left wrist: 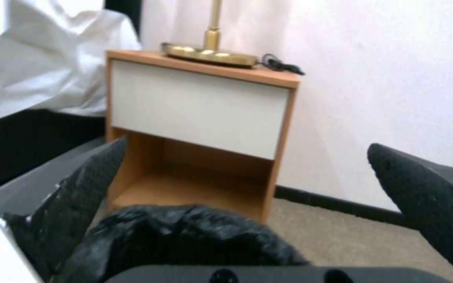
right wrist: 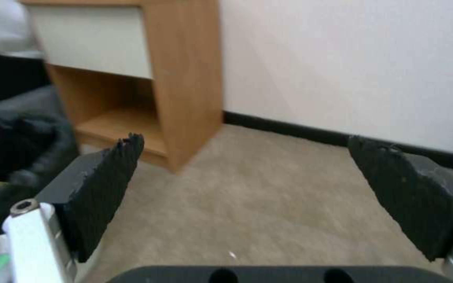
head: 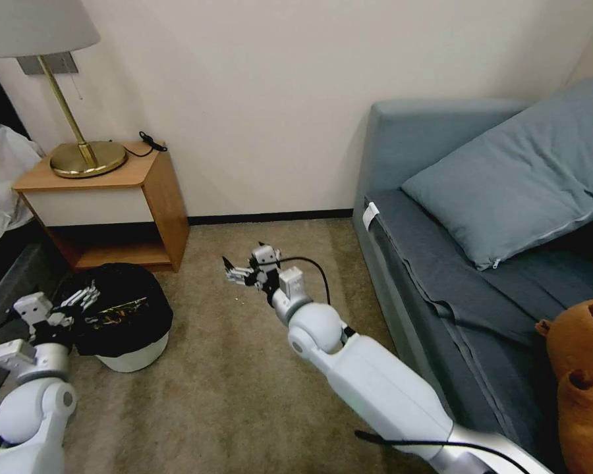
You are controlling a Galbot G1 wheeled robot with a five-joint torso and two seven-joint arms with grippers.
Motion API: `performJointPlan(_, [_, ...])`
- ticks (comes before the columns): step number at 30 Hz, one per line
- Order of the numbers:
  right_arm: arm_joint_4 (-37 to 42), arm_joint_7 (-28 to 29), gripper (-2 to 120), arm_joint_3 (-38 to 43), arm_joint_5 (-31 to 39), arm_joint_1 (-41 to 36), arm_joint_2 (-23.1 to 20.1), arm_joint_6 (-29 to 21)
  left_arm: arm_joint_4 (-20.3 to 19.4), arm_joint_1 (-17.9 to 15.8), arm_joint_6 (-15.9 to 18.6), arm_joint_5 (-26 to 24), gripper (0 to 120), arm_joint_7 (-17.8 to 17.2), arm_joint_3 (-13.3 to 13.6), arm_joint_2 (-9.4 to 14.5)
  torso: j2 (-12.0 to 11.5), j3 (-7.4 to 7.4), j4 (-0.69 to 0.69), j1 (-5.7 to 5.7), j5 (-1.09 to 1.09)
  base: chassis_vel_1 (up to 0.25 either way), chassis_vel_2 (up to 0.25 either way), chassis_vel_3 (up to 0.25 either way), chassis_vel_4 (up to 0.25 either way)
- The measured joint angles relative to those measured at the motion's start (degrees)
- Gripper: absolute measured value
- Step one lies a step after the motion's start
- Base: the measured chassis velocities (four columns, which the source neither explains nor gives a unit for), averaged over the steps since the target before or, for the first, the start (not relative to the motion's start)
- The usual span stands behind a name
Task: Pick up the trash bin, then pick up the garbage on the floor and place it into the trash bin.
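Observation:
The trash bin (head: pixel 130 354), small and white with a crinkly black bag, stands on the carpet at the lower left, in front of the nightstand. A thin yellowish piece of garbage (head: pixel 116 309) lies on the bag in the bin's mouth. My left gripper (head: pixel 80 297) is at the bin's near-left rim, open. In the left wrist view the black bag (left wrist: pixel 185 236) bulges up between its spread fingers (left wrist: pixel 80 196). My right gripper (head: pixel 245 264) hovers open over bare carpet to the right of the bin. Nothing lies between its fingers (right wrist: pixel 106 184), and the bin (right wrist: pixel 11 157) shows at the edge.
A wooden nightstand (head: pixel 158 197) with a brass lamp (head: pixel 85 158) stands against the wall behind the bin. White bedding (head: pixel 0 171) is at the far left. A blue-grey sofa (head: pixel 402 263) with a cushion lines the right side, and a brown plush bear (head: pixel 580 382) sits on it.

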Motion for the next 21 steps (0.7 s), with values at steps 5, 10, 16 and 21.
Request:
performJointPlan(5, [0.0,2.2,100,0.8,0.3,-0.7,0.0,-0.1,-1.8,-0.5,1.5,1.1,105,-0.1,1.1,-0.1,0.0,0.00,0.00,0.00,0.00,0.000,0.000,0.000,0.000])
performJointPlan(10, [-0.1,2.9,100,1.8,0.8,-0.7,-0.4,0.1,-3.2,-0.3,2.7,2.2,100,-0.1,2.1,-0.3,0.0,0.00,0.01,0.00,0.00,0.000,0.000,0.000,0.000])
performJointPlan(16, [-0.7,2.9,100,2.6,1.1,-0.7,-0.4,0.2,-3.5,0.1,3.3,2.5,100,0.0,2.5,-0.5,0.0,0.00,0.01,0.00,-0.01,0.000,0.000,0.000,0.000])
performJointPlan(21, [-0.8,2.9,100,2.6,1.1,-0.7,-0.4,0.2,-3.5,0.1,3.3,2.5,100,0.0,2.5,-0.5,0.0,0.00,0.01,0.00,0.00,0.000,0.000,0.000,0.000])
